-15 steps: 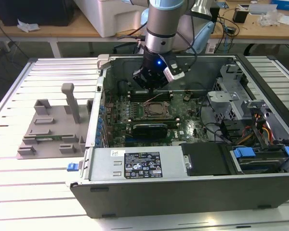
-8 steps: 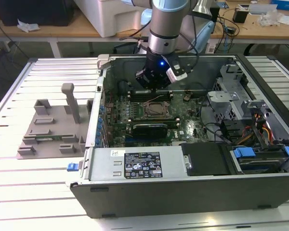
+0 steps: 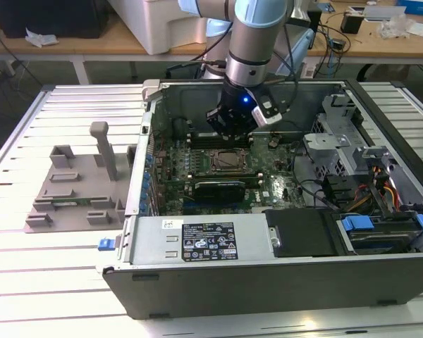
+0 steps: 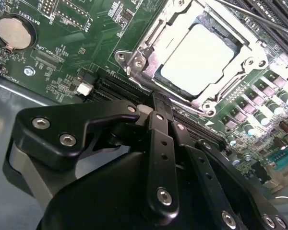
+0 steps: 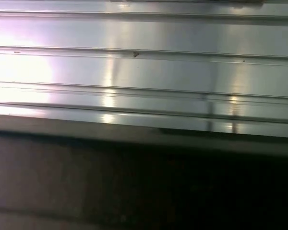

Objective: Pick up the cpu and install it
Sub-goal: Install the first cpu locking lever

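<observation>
Down inside the open PC case (image 3: 268, 282) on the ribbed metal counter (image 3: 56, 282), hanging low over the green motherboard (image 3: 268, 189). Claw (image 4: 146, 108) looks pinched shut with nothing in it, going by the second wrist view. Cpu (image 4: 199, 60) already sitting flat in the socket, silver top up, boxed in by the shiny metal frame (image 4: 134, 57), just past the claw and not touching it. Coin battery (image 4: 14, 31) well off to one side of the board.

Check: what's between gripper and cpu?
In the second wrist view, a row of black slots and the socket's metal frame lie between gripper and cpu.
</observation>
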`<state>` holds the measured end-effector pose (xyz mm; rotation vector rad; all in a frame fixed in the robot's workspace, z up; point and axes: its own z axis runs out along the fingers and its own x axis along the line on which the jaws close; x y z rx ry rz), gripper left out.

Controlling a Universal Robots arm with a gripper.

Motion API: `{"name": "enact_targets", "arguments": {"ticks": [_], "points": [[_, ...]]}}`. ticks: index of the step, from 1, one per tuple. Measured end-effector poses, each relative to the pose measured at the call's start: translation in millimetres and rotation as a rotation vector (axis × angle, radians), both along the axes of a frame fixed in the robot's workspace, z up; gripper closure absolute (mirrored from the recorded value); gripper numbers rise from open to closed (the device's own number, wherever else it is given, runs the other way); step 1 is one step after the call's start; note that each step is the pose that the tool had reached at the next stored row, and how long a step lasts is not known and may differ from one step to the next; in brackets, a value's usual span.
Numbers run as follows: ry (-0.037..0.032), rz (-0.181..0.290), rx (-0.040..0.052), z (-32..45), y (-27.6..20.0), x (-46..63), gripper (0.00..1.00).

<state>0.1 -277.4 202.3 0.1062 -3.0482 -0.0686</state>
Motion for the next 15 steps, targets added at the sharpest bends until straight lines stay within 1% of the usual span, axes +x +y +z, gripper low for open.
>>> {"name": "enact_targets", "arguments": {"ticks": [2, 4, 5, 6, 8, 11, 12, 13, 14, 15], "points": [[-0.0007, 0.000, 0.0013, -0.5, 0.0, 0.4, 0.89], [-0.0002, 0.000, 0.0005, -0.6, 0.4, 1.5, 0.89], [-0.0003, 0.000, 0.0004, -0.7, 1.2, 1.9, 0.89], [-0.0001, 0.000, 0.0010, -0.8, 3.0, 2.1, 0.89], [-0.0003, 0.000, 0.0007, -0.6, 4.2, 2.2, 0.89], [-0.0012, 0.000, 0.0009, 1.5, 3.5, 2.2, 0.89], [-0.0032, 0.000, 0.0007, 2.4, 3.1, 1.6, 0.89], [-0.0045, 0.000, 0.0006, 3.9, 3.1, 1.6, 0.89], [-0.0056, 0.000, 0.0007, 7.3, 3.1, 1.7, 0.89], [-0.0058, 0.000, 0.0008, 17.5, 3.1, 1.7, 0.89]]}}
